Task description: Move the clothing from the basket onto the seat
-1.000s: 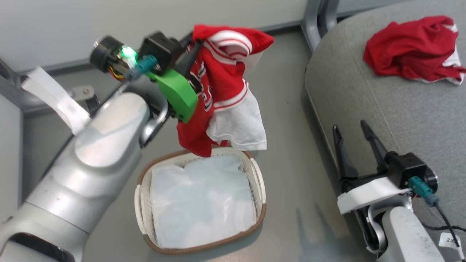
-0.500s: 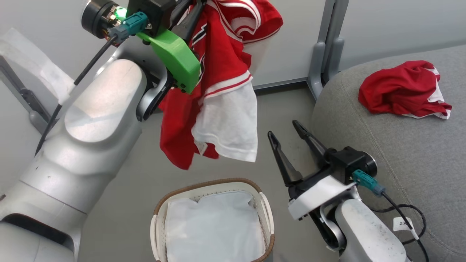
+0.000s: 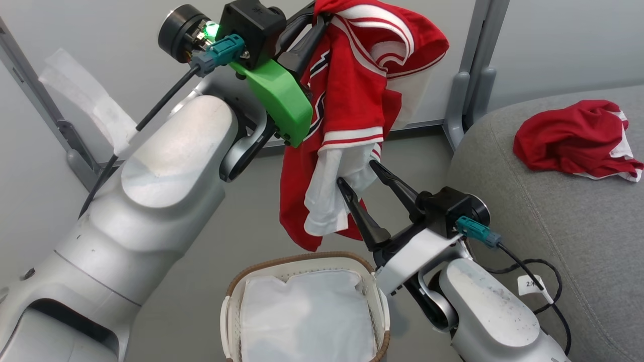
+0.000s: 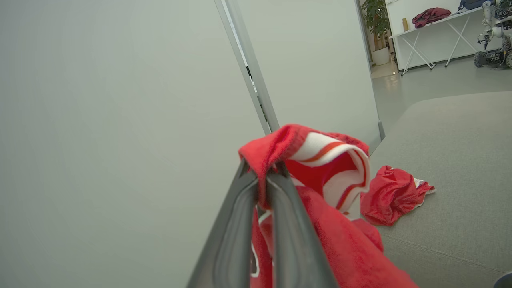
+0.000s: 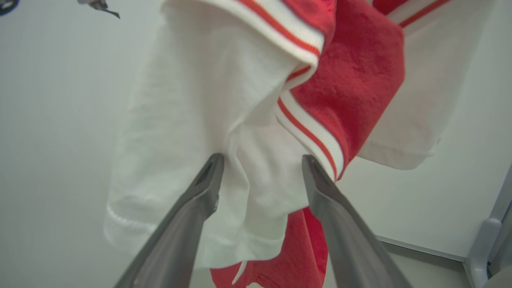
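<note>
My left gripper (image 3: 314, 25) is shut on the top fold of a red jersey (image 3: 352, 95) with white and red striped trim, holding it high above the basket (image 3: 302, 264). The jersey (image 4: 340, 248) hangs down, white lining outward at its lower part. My right gripper (image 3: 358, 173) is open, its two fingers standing on either side of the hanging white part (image 5: 256, 176) of the jersey. A second red garment (image 3: 573, 138) lies crumpled on the grey seat (image 3: 553, 241) at the right. The basket holds a flat white sheet (image 3: 307, 317).
A grey partition wall with metal posts (image 3: 470, 75) stands behind the jersey. Grey floor (image 3: 211, 271) lies around the basket. A black cable with a white tag (image 3: 531, 284) runs along my right forearm beside the seat. A far table (image 4: 436, 24) carries dark red cloth.
The head camera has shifted. My left gripper still holds the jersey up high. My right gripper has risen from beside the seat to the jersey's hanging white part, fingers now around it.
</note>
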Robot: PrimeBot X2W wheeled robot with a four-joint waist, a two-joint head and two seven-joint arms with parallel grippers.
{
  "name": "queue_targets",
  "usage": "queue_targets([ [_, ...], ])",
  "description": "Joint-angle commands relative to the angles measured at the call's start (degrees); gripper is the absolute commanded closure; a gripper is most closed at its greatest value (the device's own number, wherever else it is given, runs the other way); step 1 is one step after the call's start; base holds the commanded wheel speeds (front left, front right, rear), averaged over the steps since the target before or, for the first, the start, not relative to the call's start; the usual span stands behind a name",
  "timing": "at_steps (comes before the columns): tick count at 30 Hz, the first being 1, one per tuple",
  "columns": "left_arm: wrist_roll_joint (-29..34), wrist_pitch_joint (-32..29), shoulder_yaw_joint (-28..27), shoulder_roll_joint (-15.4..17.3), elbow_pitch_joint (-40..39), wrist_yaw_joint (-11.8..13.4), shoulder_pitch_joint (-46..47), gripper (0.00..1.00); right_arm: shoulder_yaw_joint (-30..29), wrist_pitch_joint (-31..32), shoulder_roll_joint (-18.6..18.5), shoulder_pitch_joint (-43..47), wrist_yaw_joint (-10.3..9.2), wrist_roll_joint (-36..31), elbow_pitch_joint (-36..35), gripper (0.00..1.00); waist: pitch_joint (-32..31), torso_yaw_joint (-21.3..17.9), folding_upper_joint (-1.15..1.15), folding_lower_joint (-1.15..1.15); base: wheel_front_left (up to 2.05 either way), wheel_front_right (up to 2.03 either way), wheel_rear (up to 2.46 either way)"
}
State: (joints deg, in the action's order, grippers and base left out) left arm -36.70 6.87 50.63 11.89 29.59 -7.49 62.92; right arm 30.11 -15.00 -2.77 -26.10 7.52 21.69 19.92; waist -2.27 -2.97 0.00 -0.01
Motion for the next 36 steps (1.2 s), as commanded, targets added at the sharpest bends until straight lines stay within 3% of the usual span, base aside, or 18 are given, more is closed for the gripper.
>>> queue_targets([
  [1, -0.50, -0.16, 0.24, -0.21, -0.62, 0.05, -0.55, 1.00, 0.62, -0.28, -0.21, -1.06, -0.06, 0.69, 0.61, 0.00, -0.15, 0.31, 0.00, 0.01, 0.00, 0.00, 0.00],
  [9, -0.88, -0.87, 0.96, -0.77, -2.04, 0.36, -0.77, 1.00, 4.47, -0.28, -0.23, -4.37, -0.06, 5.01, 1.80, 0.00, -0.47, 1.10, 0.00, 0.01, 0.00, 0.00, 0.00],
  [17, -1.60, -1.38, 1.92, -1.99, -2.98, 0.33, -1.41, 1.00, 6.38, -0.27, -0.20, -8.62, -0.06, 6.67, 9.20, 0.00, -0.48, 2.56, 0.00, 0.01, 0.00, 0.00, 0.00],
  [18, -1.85, -1.39, 2.00, -2.19, -3.11, 0.33, -1.51, 1.00, 7.02, -0.28, -0.20, -9.47, -0.06, 7.03, 10.18, 0.57, -0.50, 2.77, 0.00, 0.01, 0.00, 0.00, 0.00],
  [19, -1.98, -1.36, 2.09, -2.37, -3.21, 0.33, -1.64, 1.00, 7.53, -0.28, -0.20, -10.13, -0.06, 7.35, 11.00, 0.65, -0.52, 2.96, 0.00, 0.01, 0.00, 0.00, 0.00],
  [21, -2.43, -1.32, 2.27, -2.67, -3.37, 0.30, -2.10, 1.00, 9.01, -0.28, -0.17, -11.61, -0.06, 7.55, 12.38, 1.00, -0.57, 3.32, 0.00, 0.01, 0.00, 0.00, 0.00],
  [27, -3.36, -1.03, 1.92, -1.58, -2.60, 0.85, -3.48, 1.00, 10.23, -0.28, -0.22, -13.42, -0.06, 7.93, 13.57, 1.00, -0.66, 3.51, 0.00, 0.01, 0.00, 0.00, 0.00],
  [36, -4.54, 0.28, 0.18, 1.31, 0.74, 2.08, -5.19, 1.00, 7.41, -0.28, -0.21, -10.84, -0.06, 5.31, 11.65, 1.00, -0.41, 1.37, 0.00, 0.01, 0.00, 0.00, 0.00],
])
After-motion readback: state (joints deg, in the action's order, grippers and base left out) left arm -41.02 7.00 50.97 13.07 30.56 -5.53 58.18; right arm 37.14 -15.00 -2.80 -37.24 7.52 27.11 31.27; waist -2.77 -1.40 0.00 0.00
